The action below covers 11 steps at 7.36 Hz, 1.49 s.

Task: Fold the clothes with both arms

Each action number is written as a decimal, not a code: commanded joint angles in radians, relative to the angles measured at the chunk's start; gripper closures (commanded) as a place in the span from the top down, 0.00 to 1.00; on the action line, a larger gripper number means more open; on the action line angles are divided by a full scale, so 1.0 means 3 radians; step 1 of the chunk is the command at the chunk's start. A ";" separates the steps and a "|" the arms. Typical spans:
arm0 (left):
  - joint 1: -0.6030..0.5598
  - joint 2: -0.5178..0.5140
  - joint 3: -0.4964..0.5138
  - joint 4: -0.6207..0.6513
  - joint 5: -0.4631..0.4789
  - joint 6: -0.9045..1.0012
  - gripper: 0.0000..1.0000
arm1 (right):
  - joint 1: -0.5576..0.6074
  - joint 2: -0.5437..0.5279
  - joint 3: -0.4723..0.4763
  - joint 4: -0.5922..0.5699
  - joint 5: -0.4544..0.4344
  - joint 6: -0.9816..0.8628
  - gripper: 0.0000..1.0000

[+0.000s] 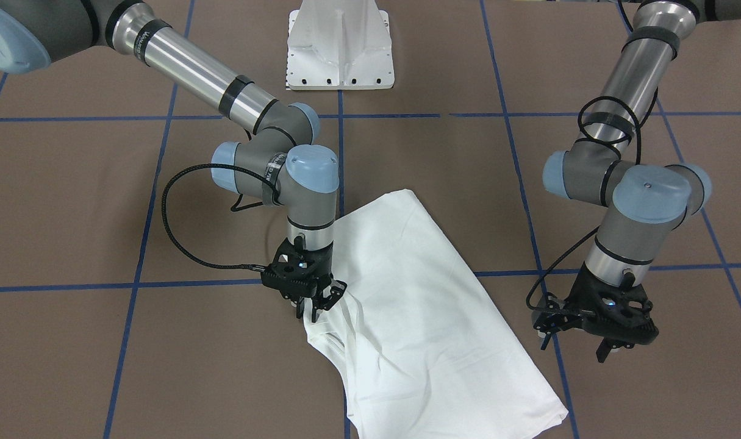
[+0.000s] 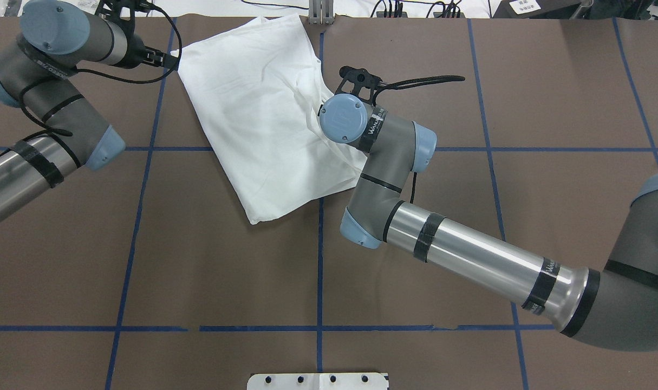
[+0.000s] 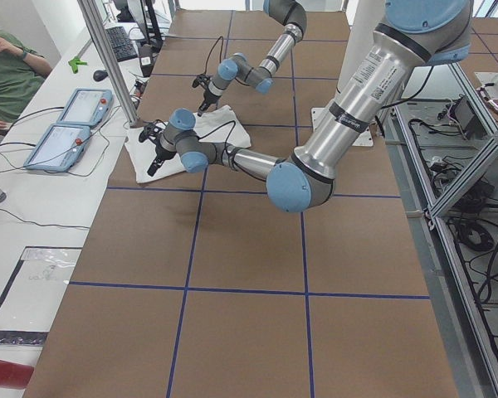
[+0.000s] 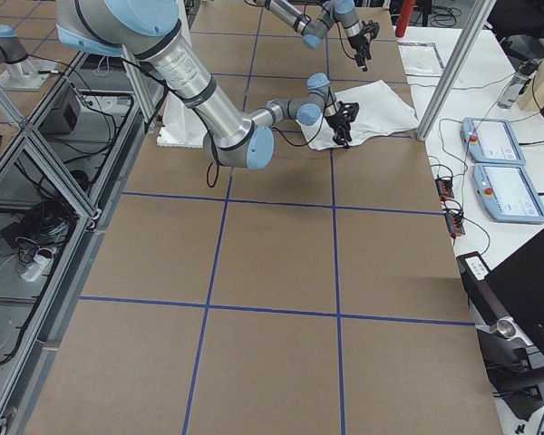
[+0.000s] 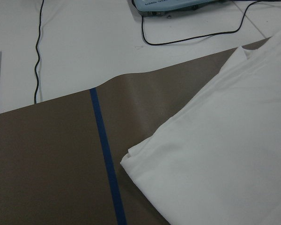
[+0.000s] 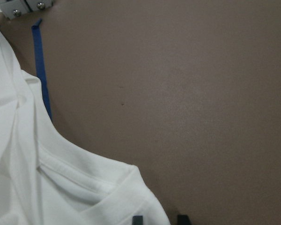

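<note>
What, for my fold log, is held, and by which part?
Nothing, seemingly: right gripper straddles the white cotton shirt at its neckline, jaws apart; left gripper clear.

brown table [image 2: 551, 81] | blue tape lines [image 2: 319, 271] | white pedestal base [image 1: 340, 49]

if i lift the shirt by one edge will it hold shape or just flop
Likely floppy: the shirt lies flat, with soft wrinkles near the right gripper. Probably light: the cloth looks thin. Pushed, it would likely bunch rather than slide.
</note>
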 commanded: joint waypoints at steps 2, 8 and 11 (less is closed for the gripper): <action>0.0000 0.0009 0.0000 0.0000 0.0000 0.0001 1.00 | 0.0005 0.0039 0.0044 -0.0024 0.0014 0.0005 0.00; 0.0005 0.0020 0.0000 -0.0072 0.0000 -0.0004 1.00 | -0.0613 -0.1103 0.2365 -0.1330 -0.0318 0.0302 0.00; 0.0010 0.0040 -0.0077 -0.0072 0.0000 -0.0010 1.00 | -0.0665 -0.1556 0.2755 -0.1379 -0.0324 0.0307 0.00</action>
